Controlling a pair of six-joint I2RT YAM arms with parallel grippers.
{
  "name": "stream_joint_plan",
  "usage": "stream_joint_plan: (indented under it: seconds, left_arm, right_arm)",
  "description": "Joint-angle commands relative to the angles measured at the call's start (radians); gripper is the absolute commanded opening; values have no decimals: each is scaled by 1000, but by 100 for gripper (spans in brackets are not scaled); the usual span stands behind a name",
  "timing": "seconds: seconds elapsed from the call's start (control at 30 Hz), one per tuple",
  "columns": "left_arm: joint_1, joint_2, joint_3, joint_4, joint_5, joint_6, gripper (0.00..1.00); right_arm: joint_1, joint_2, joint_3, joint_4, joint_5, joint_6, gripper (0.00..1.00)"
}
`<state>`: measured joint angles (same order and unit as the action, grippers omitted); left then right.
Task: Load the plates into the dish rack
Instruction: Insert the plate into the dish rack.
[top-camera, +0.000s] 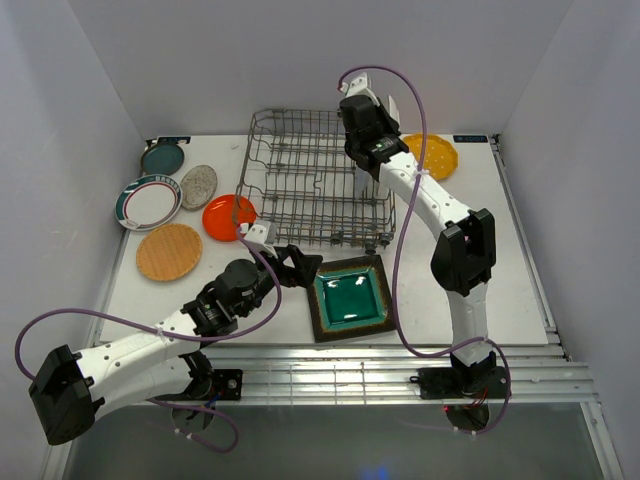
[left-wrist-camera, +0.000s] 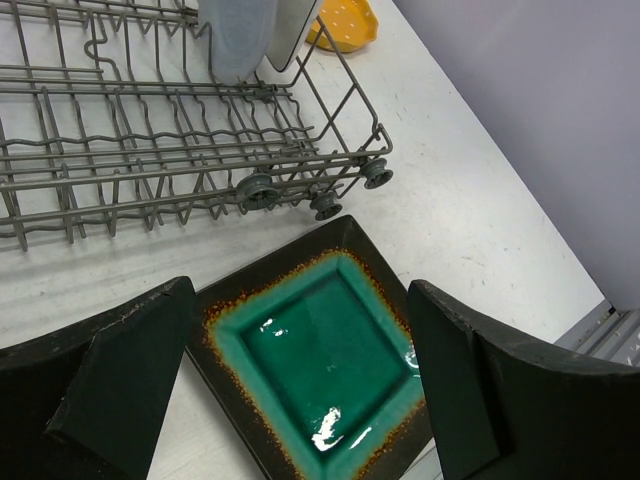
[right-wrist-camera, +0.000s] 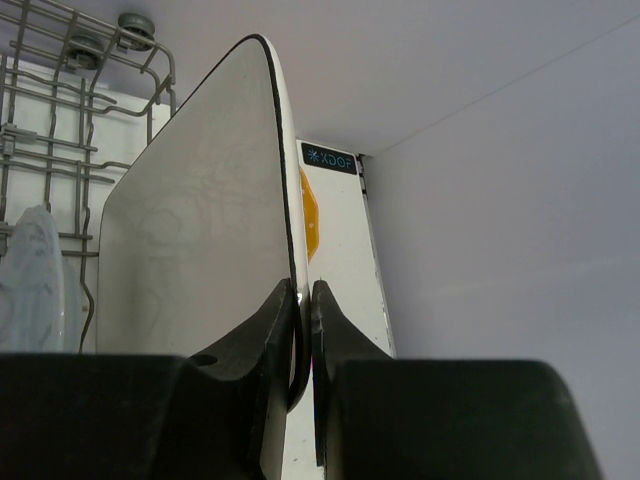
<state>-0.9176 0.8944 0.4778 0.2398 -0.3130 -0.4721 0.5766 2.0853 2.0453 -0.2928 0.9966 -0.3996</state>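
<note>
**Loading stage, near to far.** The left claw (left-wrist-camera: 300, 375) is held spread wide above the green-centred square plate (left-wrist-camera: 318, 372), which lies flat on the counter (top-camera: 500, 260) just in front of the dish rack (top-camera: 305, 190). Left of the rack, the wood-tone plate (top-camera: 169, 251), orange plate (top-camera: 228, 216), teal-rimmed plate (top-camera: 148, 201), speckled grey plate (top-camera: 199, 186) and teal plate (top-camera: 162, 157) are laid flat. At the rack's far right corner a pale blue plate (left-wrist-camera: 235, 40) stands on edge. Beside it, the white rectangular plate (right-wrist-camera: 200, 220) is pinched upright by the right claw (right-wrist-camera: 303, 300). The yellow scalloped plate (top-camera: 430, 155) lies right of the rack.
</note>
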Motion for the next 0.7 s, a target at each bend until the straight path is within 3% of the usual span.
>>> stream_joint_plan:
  seconds: [0.0,0.67]
  left_arm:
    - [5,-11,39,0,12,-5,98]
    - [5,0,42,0,5,-3,98]
  right_arm:
    - [0,-54,10,167,63,5,8]
    - [-9,-105,-10,35,-12,156,8]
